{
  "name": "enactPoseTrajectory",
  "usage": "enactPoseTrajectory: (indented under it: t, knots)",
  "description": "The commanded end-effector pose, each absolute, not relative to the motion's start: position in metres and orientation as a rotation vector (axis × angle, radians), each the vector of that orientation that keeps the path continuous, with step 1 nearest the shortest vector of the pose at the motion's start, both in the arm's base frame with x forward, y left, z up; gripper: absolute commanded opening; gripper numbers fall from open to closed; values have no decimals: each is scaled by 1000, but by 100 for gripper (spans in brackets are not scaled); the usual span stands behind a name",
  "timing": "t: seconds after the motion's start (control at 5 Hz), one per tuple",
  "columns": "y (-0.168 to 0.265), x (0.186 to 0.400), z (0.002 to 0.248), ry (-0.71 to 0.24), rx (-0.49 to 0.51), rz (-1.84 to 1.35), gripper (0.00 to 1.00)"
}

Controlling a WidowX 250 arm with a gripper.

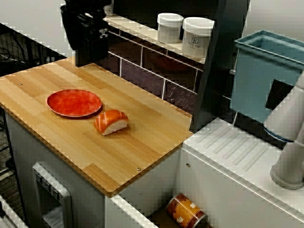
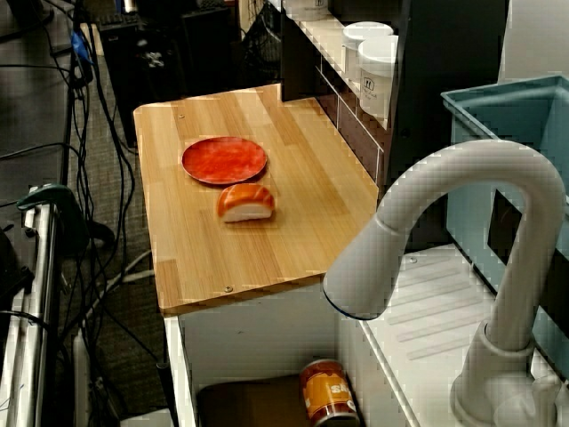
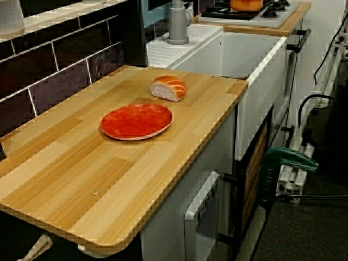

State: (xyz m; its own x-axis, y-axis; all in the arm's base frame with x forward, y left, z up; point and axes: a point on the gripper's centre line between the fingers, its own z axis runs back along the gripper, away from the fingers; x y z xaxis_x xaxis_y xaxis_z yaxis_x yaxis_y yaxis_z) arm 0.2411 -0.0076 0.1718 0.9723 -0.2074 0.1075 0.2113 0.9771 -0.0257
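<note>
Presently the salmon sushi piece sits upright on the wooden countertop, about midway between the wall edge and the front edge. It is just beside the red plate, on the plate's sink side. The low view along the counter shows a thin gap between the two, so the piece is off the plate. The plate is bare and sits flat, nearer the countertop's outer end than the sink end.

The gripper shows in the high view across the counter, as a dark mass over the back corner at the outer end, well apart from both items. It touches neither item. Whether its claw is spread or pressed together cannot be told against the dark background, and nothing is seen in it.

Judged status: no item is lifted or carried, and the sushi has not been placed on anything.

Surroundings: two white jars stand on the shelf above the tiled wall. A white tap arches over the sink, where a can lies on its side. A blue tub stands beyond
</note>
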Motion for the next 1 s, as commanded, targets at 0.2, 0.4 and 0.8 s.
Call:
enactPoseTrajectory:
  t: [0.2,0.4,0.8]
  knots:
    - [-4,262,178,-179,6,-166,100]
    - [-4,262,178,-179,6,-166,100]
    - [-25,286,136,-289,124,-91,100]
